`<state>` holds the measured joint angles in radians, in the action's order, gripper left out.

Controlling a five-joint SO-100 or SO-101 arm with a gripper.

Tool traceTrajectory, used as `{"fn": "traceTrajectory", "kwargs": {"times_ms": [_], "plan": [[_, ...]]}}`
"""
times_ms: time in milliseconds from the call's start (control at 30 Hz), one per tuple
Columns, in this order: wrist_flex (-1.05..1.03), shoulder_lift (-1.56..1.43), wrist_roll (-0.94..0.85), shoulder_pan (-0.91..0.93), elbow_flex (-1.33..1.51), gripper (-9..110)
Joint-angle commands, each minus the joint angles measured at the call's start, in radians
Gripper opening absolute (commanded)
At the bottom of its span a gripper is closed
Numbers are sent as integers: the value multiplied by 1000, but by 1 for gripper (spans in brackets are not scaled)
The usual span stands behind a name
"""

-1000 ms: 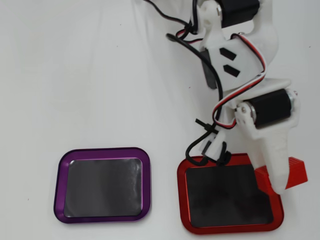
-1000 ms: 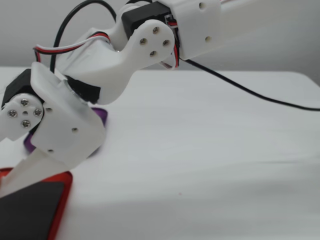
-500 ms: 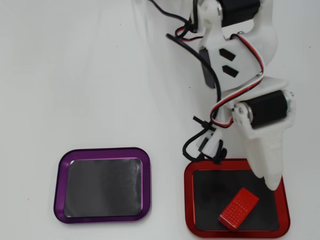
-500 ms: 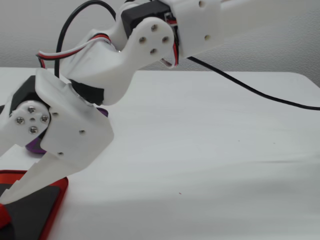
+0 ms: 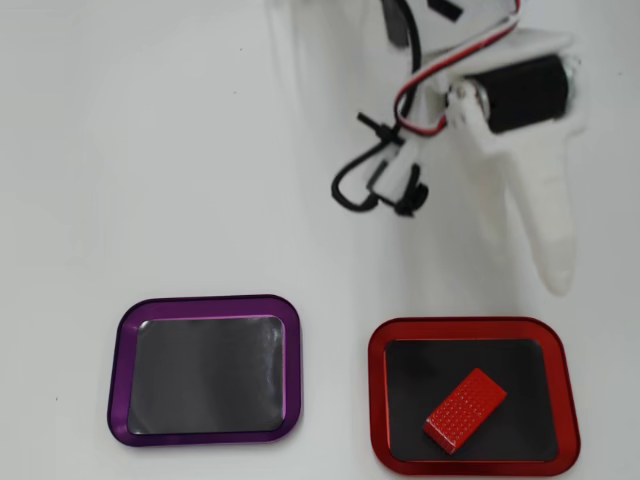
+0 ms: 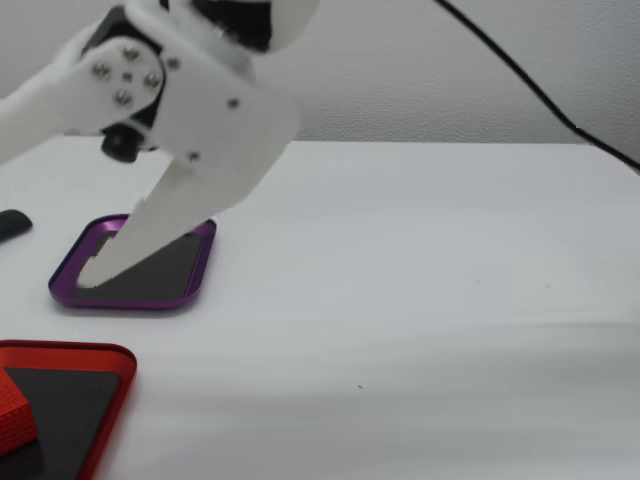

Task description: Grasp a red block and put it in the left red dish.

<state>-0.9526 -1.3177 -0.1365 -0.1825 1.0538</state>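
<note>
where glossy red dish (image 5: 470,334) curves, studded red block (image 5: 464,409) inside

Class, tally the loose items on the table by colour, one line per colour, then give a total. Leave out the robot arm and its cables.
Red: 2, the red dish and the red block lying inside it.
Purple: 1, the purple dish, with nothing in it.
Total: 3

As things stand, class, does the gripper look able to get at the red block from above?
Probably yes. The red block lies flat and uncovered inside the red dish, nothing stacked on it. The gripper hangs just beyond the dish's far rim in the overhead view, with bare table between.
</note>
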Motion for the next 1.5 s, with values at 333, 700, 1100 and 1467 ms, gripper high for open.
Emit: {"fn": "traceTrajectory", "kwargs": {"times_ms": [333, 700, 1100, 1467], "plan": [[-449, -626, 66, 2, 184, 30], [-403, -1330, 69, 37, 784, 30], [-67, -1963, 75, 299, 1569, 29], [-120, -2138, 172, 296, 1967, 29]]}}
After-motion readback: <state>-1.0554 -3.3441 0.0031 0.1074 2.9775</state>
